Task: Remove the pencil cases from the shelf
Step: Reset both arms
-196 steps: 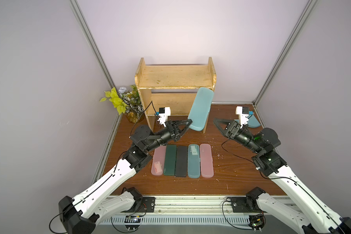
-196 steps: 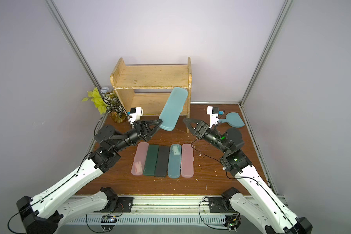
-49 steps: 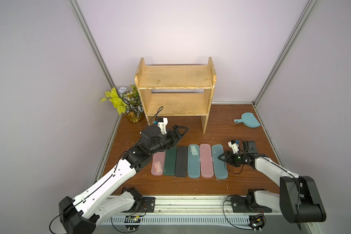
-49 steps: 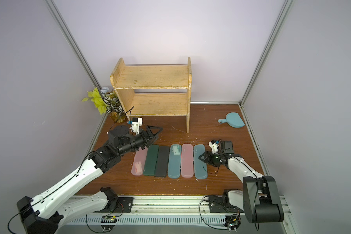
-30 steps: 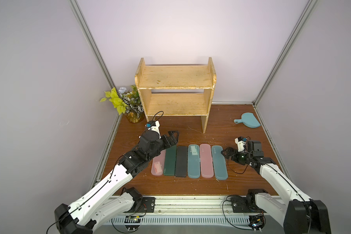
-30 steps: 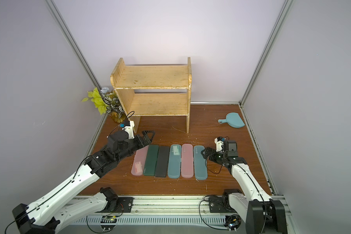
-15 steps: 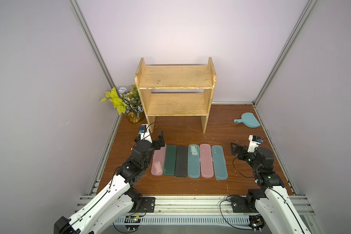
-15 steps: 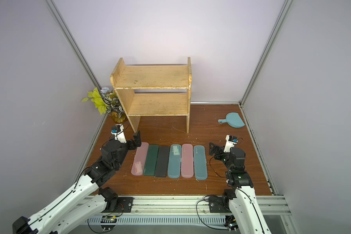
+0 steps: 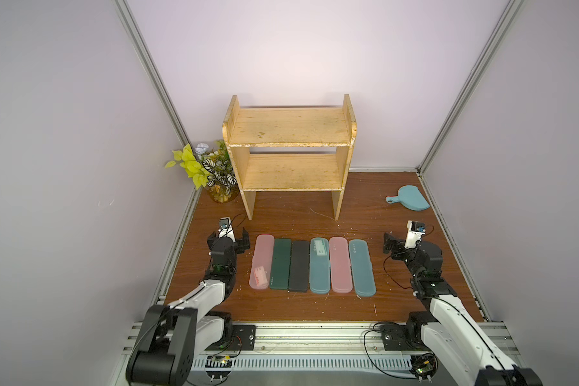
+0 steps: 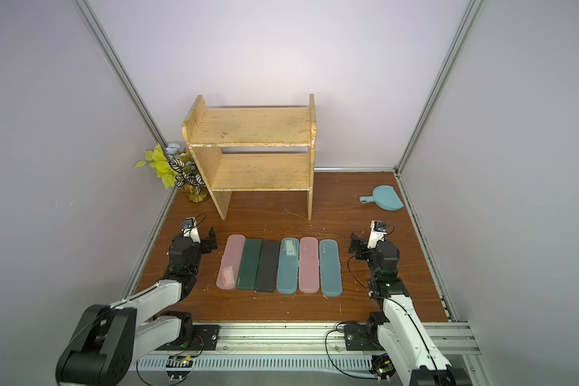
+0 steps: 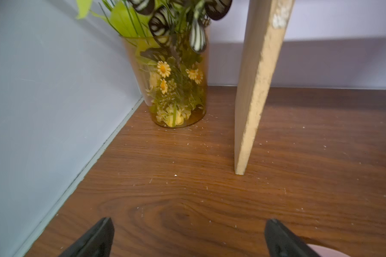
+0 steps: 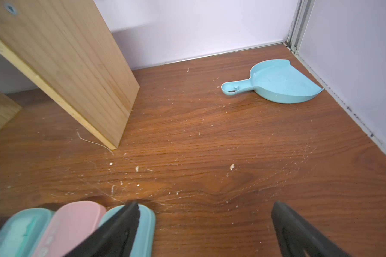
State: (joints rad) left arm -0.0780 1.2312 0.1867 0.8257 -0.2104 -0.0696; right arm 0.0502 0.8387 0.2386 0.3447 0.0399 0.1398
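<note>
Pale lilac walls point(image 9: 298, 50), dark wood-grain floor point(image 9: 281, 310), metal corner posts point(image 9: 149, 67).

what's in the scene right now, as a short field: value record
shelf: both boards bare
cases: six, flat on the table, side by side in front of the shelf
colours from robot's left: pink, green, black, teal, pink, teal
left fingers: open, empty, beside the row's left end
right fingers: open, empty, beside the row's right end
dustpan: far right corner
vase: left of the shelf
task: looks done
</note>
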